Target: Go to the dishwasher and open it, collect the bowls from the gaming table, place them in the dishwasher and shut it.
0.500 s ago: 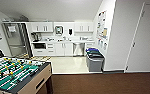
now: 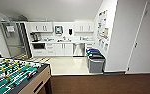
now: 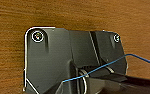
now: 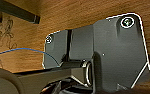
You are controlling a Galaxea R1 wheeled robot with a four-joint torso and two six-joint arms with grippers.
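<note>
A: Dishwasher position?
B: Brushed-steel built-in dishwasher [image 2: 79, 49] sat under the white kitchen counter [image 2: 63, 41], door closed, well beyond the green-field foosball table [image 2: 13, 75]; grey bins [image 2: 96, 61] stood near it.
A: Pincers?
B: Spread couldn't be told.

No text, brand or number legible anywhere. Posters [image 2: 102, 27] on the white wall to the right of the kitchenette carry coloured blocks, but the print is too blurred to read. Papers on the fridge door [image 2: 10, 28] at far left: same, unreadable. Small panel [image 2: 58, 30] on the wall above the counter [image 2: 66, 41] – no marking to make out. Bins [image 2: 95, 60] show no labels.
</note>
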